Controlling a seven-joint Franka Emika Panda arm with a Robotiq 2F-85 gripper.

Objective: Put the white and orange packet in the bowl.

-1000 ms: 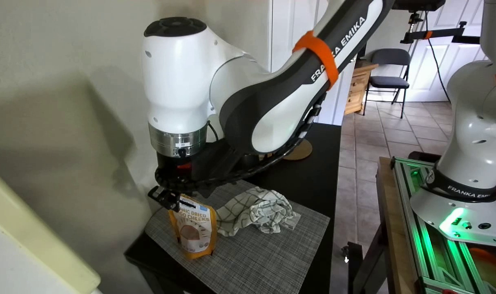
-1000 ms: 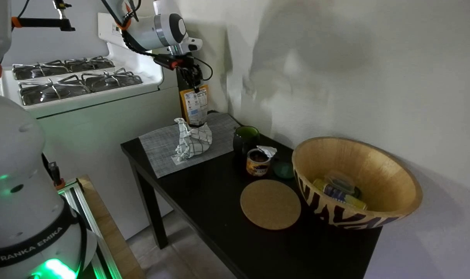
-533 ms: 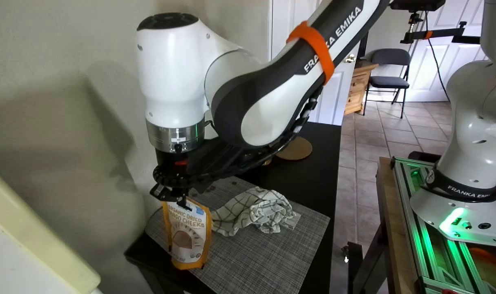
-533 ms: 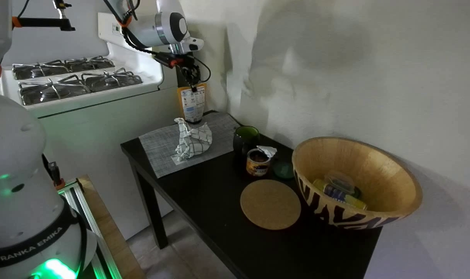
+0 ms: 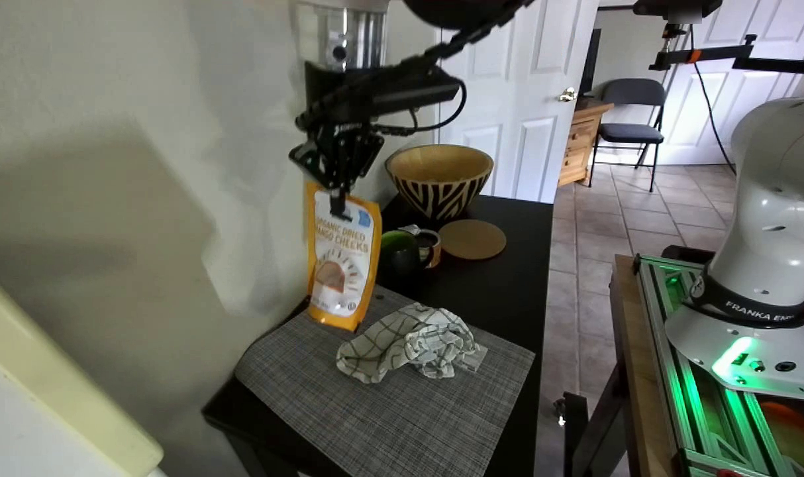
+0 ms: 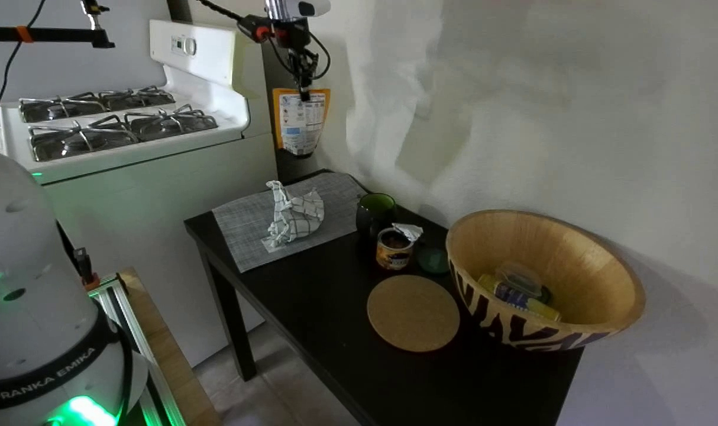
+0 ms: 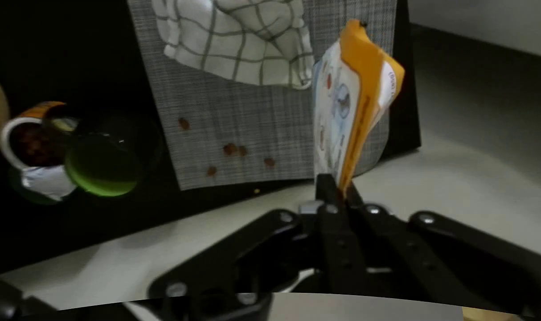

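Note:
The white and orange packet [image 5: 341,258] hangs upright in the air above the grey placemat. It also shows in an exterior view [image 6: 300,125] and in the wrist view [image 7: 337,102]. My gripper [image 5: 338,207] is shut on its top edge; in the wrist view the gripper [image 7: 340,189] pinches the packet between both fingertips. The gripper also shows in an exterior view [image 6: 304,94]. The wooden bowl [image 6: 536,234] with dark zebra stripes stands at the far end of the black table, with a clear container and a yellow and blue item inside. It also shows in an exterior view [image 5: 442,195].
A checked cloth [image 5: 408,344] lies crumpled on the placemat [image 5: 402,424]. A dark green cup [image 6: 375,216], an opened can [image 6: 394,248] and a round cork mat [image 6: 413,312] lie between placemat and bowl. The wall [image 5: 144,232] runs close along the table.
The packet stood low at the placemat; my gripper has lifted it clear and moved it towards the bowl end in an exterior view. The bowl and cloth have not moved.

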